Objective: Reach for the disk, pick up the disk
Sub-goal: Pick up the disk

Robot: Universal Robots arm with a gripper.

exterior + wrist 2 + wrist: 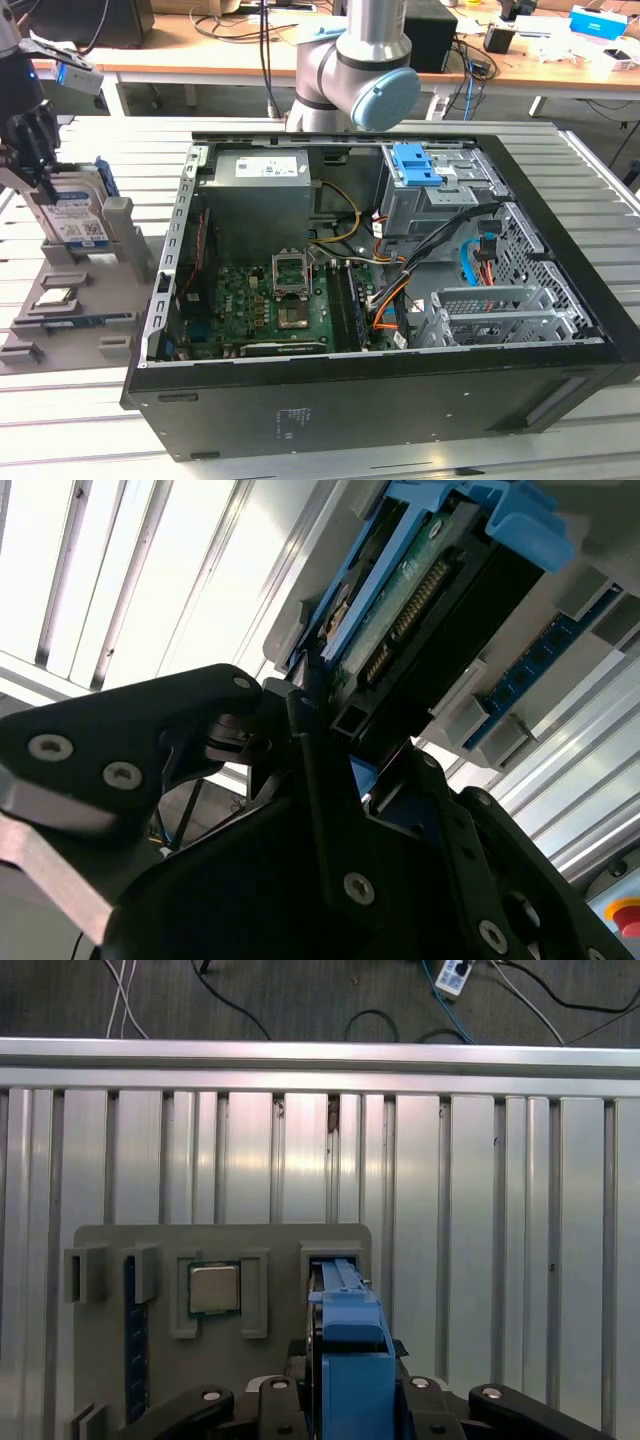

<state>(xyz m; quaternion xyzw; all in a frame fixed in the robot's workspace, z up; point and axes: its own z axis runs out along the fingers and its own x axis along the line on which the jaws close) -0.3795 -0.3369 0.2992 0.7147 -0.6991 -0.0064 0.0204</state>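
Exterior view has the end effector [38, 175] at its left edge, above a grey holder [120, 240] that lies on the ribbed metal counter [60, 420]. The disk [82, 222] stands on edge in a slot of this holder, and its blue and white label can be seen. To the right of the holder is an open computer case [400, 300]. In the first wrist view the disk is seen edge-on. The black fingers [272, 1400] sit against both sides of its blue caddy, so the end effector is clamped on the disk. A chip [214, 1288] lies in a holder pocket just beside the slot
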